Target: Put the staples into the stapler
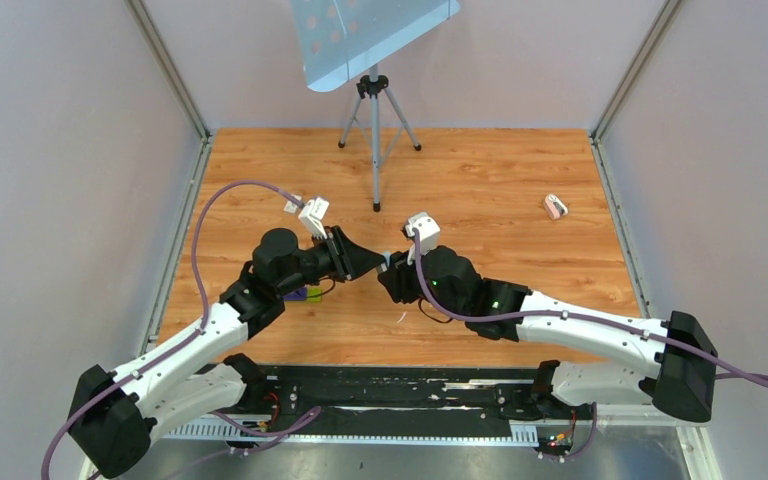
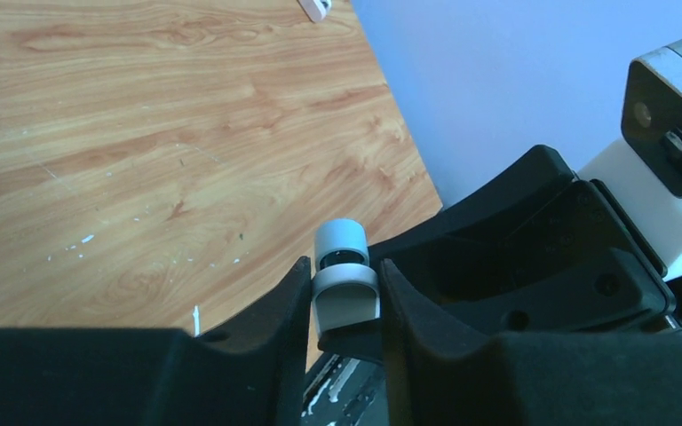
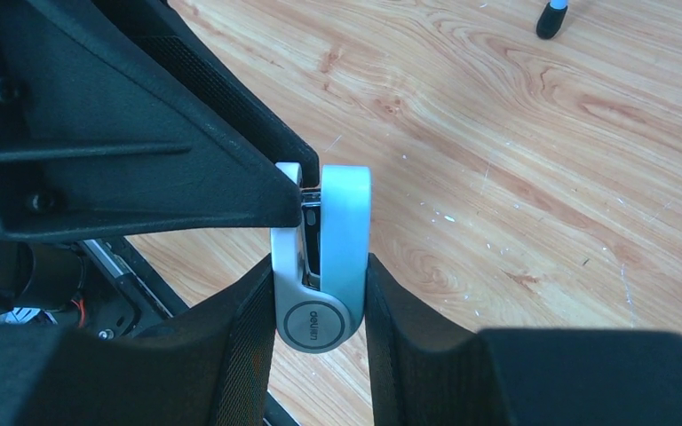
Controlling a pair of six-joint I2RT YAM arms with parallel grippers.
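The stapler, whitish with a silver base and a round logo at its hinge, hangs in the air over the wooden table. My right gripper is opening at its hinge end, one finger on each side. Coming from the opposite side, my left gripper has both fingers against the stapler's other end. In the top view the left gripper and right gripper meet tip to tip at the table's middle, with the stapler almost hidden between them. No staples show in any view.
A purple and green block lies under my left arm. A small pink and white object sits far right on the table. A tripod carrying a perforated panel stands at the back middle. Walls close in the left and right sides.
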